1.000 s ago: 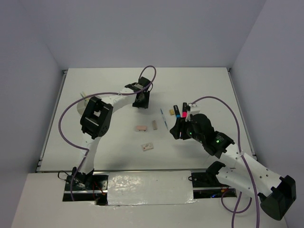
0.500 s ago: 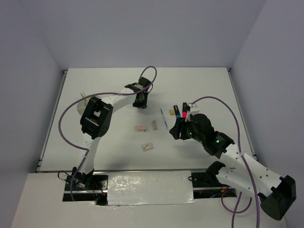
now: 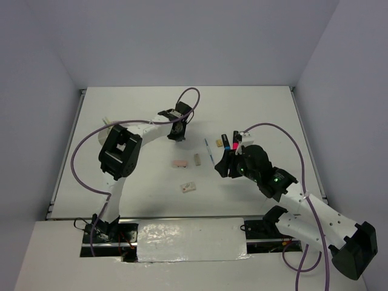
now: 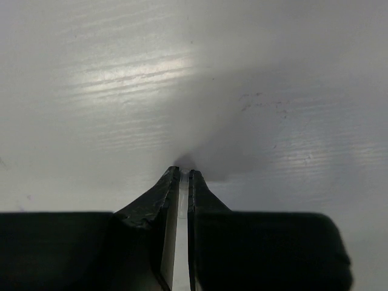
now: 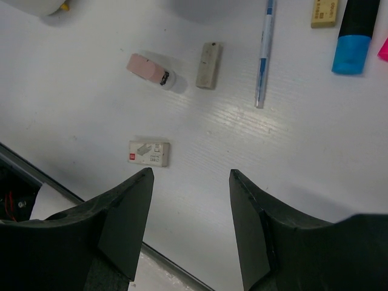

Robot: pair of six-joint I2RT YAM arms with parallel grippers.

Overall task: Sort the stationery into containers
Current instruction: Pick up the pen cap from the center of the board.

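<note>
Stationery: seven loose items lie on the worktop (image 3: 267, 115), with yellow-green pen-like items already inside the container.
- Pink eraser (image 5: 147, 68), with a pale end, lies flat. Just beside it, not touching, is a grey-tan eraser (image 5: 208, 65).
- A boxed white eraser (image 5: 149, 153) with printed label lies nearer the arm bases, apart from those two.
- A thin white-and-blue pen (image 5: 264, 51) lies flat on the far side of the grey-tan eraser from the pink one.
- Beyond the pen is a small tan eraser (image 5: 324, 13), then a black highlighter (image 5: 356, 36) with a blue cap. The pink highlighter (image 5: 383, 50) is cut by the frame edge. In the top view the two highlighters lie side by side, near each other.

Container: the white tub (image 5: 30, 5) shows only as a rounded edge at the corner of the right wrist view, with something yellow at its rim. In the top view it sits at the left of the worktop, mostly hidden behind the left arm and well apart from the loose items.

Right tool (image 5: 191, 173): released, fingers wide apart with nothing between them. It hangs above the worktop on the near side of the pen and highlighters.

Left tool (image 4: 180, 173): clenched to a narrow slit, pointing down, tips close over bare worktop beyond the erasers. A pale strip shows in the slit. I cannot tell whether that is a thin white item being gripped or worktop seen through the gap. I also cannot tell whether the tips touch the surface.
</note>
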